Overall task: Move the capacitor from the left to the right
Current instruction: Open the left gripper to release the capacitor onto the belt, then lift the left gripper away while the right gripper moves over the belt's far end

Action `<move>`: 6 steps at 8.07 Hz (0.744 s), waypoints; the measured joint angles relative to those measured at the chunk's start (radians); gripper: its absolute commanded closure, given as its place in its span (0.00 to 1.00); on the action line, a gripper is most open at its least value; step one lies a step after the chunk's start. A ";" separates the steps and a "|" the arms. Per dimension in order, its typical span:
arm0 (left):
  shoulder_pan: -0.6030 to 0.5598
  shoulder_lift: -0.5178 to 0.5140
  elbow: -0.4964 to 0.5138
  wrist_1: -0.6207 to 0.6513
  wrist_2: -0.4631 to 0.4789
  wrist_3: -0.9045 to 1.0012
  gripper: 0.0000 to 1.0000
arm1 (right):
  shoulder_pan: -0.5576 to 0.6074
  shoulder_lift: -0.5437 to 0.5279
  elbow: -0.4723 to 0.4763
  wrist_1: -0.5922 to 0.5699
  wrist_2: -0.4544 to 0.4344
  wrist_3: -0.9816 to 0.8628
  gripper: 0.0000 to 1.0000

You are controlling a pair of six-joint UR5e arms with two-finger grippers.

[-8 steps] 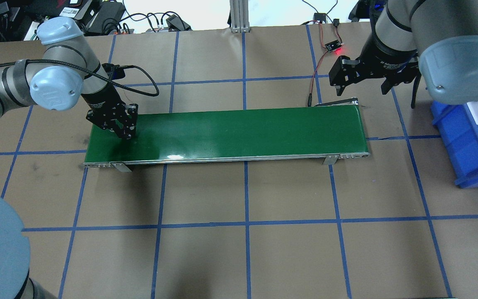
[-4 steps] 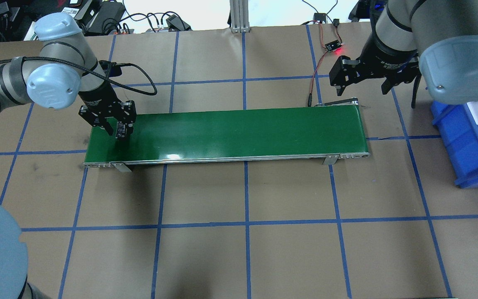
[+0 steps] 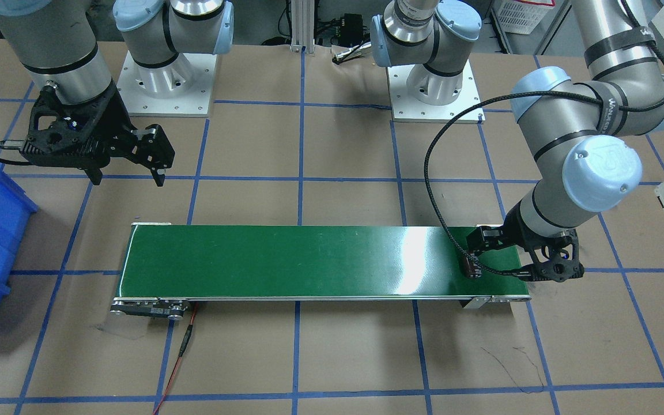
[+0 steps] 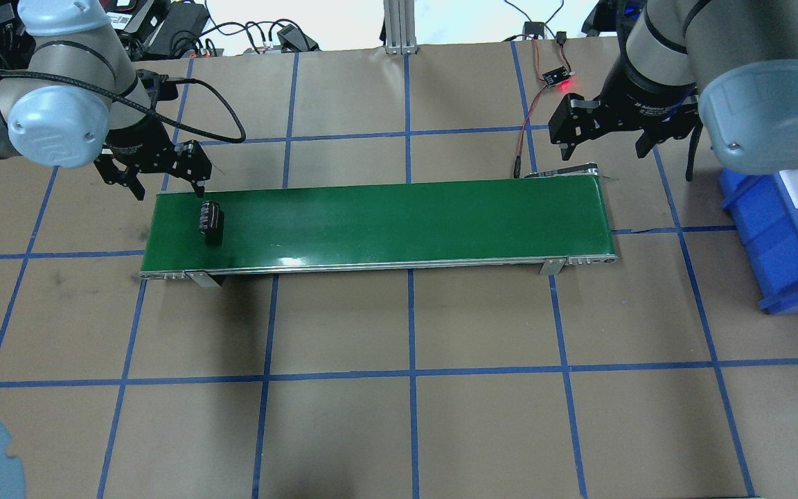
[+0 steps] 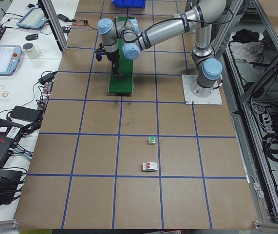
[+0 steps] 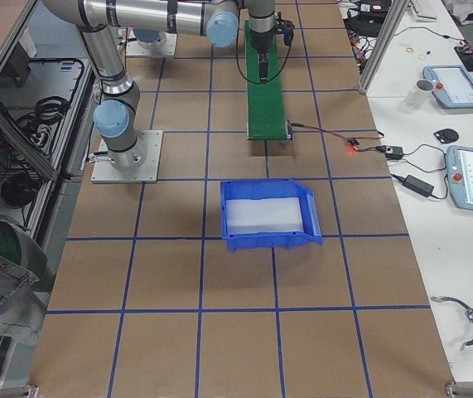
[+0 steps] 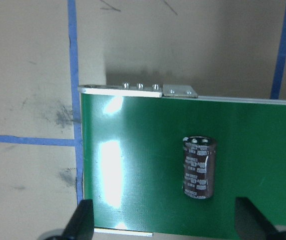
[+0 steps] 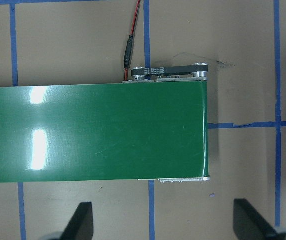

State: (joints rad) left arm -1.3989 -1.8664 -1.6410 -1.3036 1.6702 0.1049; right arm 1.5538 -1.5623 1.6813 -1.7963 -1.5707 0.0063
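Capacitor (image 4: 210, 222) lies on its side on the green belt (image 4: 399, 222) at the left end, touching neither gripper. Left gripper (image 4: 169, 190) hangs just beyond it, over the belt's far edge, jaws wide, nothing held. Right gripper (image 4: 603, 154) is farther back, over the table (image 4: 399, 416) past the belt's right end, jaws likewise wide and holding nothing; blue bin (image 4: 773, 242) at the right edge.

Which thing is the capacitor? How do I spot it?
Find the long green conveyor belt in the middle of the brown table. At its end near the robot's left gripper lies the capacitor, the only thing on the belt: a stubby dark cylinder with pale grey stripes down its side.
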 measured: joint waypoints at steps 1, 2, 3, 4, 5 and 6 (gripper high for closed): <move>0.000 0.009 0.022 0.000 0.001 0.000 0.00 | 0.000 0.001 0.000 0.000 0.004 -0.001 0.00; -0.002 0.019 0.040 -0.001 0.000 0.000 0.00 | 0.000 0.002 0.000 0.000 0.009 -0.002 0.00; -0.003 0.031 0.052 -0.002 -0.004 -0.001 0.00 | 0.000 0.004 0.002 0.000 0.018 -0.002 0.00; -0.007 0.051 0.058 -0.004 -0.012 -0.001 0.00 | -0.001 0.005 0.010 -0.002 0.037 -0.003 0.00; -0.010 0.077 0.061 -0.007 -0.016 -0.001 0.00 | -0.003 0.006 0.021 -0.007 0.066 -0.004 0.00; -0.017 0.104 0.062 -0.024 -0.018 -0.001 0.00 | -0.005 0.008 0.034 -0.012 0.097 -0.007 0.00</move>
State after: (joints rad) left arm -1.4159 -1.7625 -1.5791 -1.3272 1.6521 0.1041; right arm 1.5487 -1.5543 1.7154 -1.8079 -1.4740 -0.0012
